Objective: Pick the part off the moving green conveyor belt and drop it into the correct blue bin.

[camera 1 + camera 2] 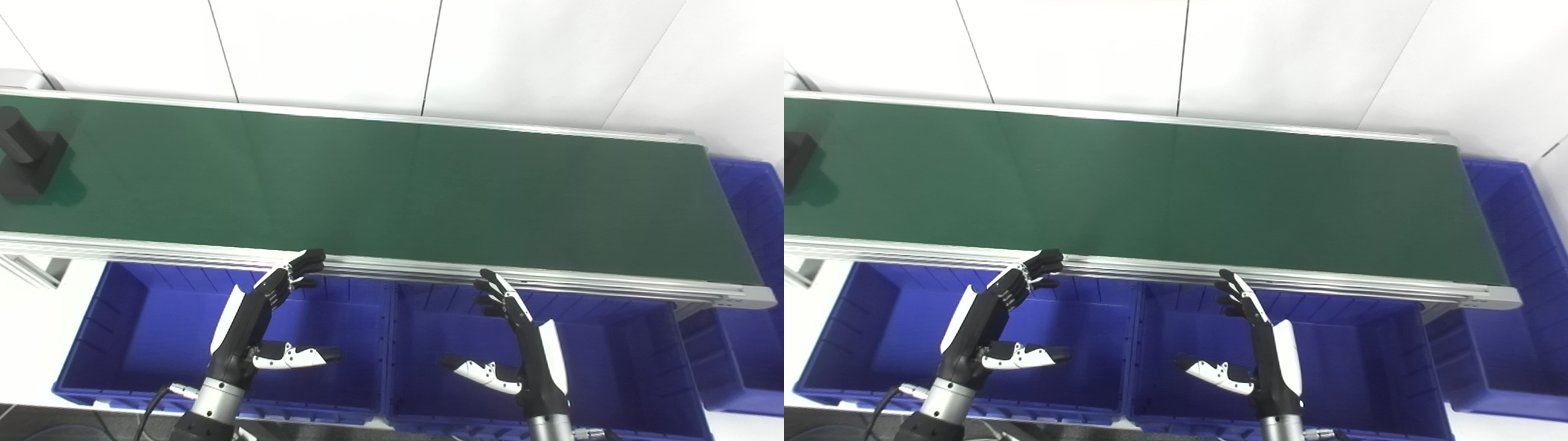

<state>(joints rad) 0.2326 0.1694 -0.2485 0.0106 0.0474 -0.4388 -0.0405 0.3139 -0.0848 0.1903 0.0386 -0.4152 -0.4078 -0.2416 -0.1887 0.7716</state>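
Note:
A black part [24, 159], a block with a cylinder on top, sits on the green conveyor belt [392, 190] at its far left end; the right eye view shows only its edge [796, 160]. My left hand [257, 324] is open and empty, held over the left blue bin [104, 318] just in front of the belt's near rail. My right hand [520, 343] is open and empty over the middle blue bin [618, 343]. Both hands are far from the part.
A third blue bin [750, 245] stands past the belt's right end. The belt's aluminium near rail [429, 269] runs just beyond my fingertips. A white wall stands behind the belt.

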